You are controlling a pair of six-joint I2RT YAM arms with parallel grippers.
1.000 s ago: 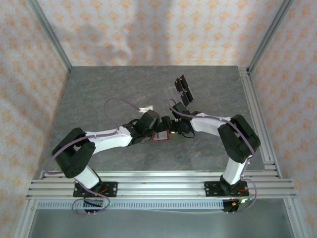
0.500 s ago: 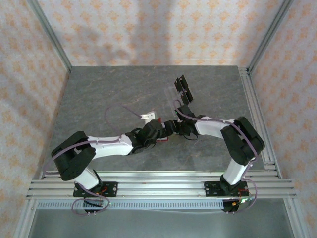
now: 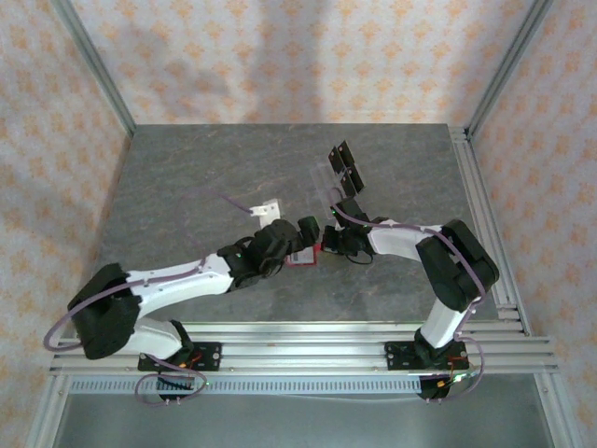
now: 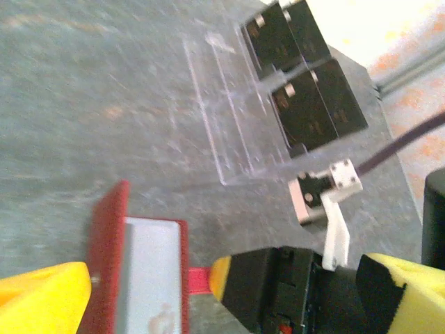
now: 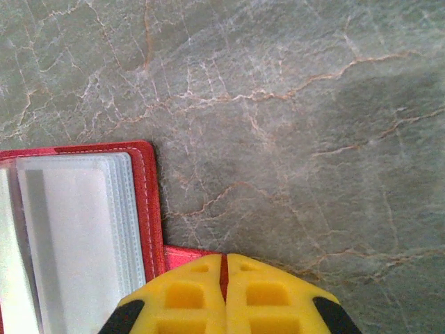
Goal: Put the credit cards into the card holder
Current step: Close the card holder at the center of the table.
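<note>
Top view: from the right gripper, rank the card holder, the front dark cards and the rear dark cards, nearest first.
1. card holder, at the right gripper's tips
2. front dark cards, beyond, mid-table
3. rear dark cards, farther back

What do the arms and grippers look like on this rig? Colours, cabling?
On the left arm and right arm: white link shells, bulky black joints, black bases. A thin purple cable loops along each. The left gripper and right gripper have yellow fingers on black mounts.
</note>
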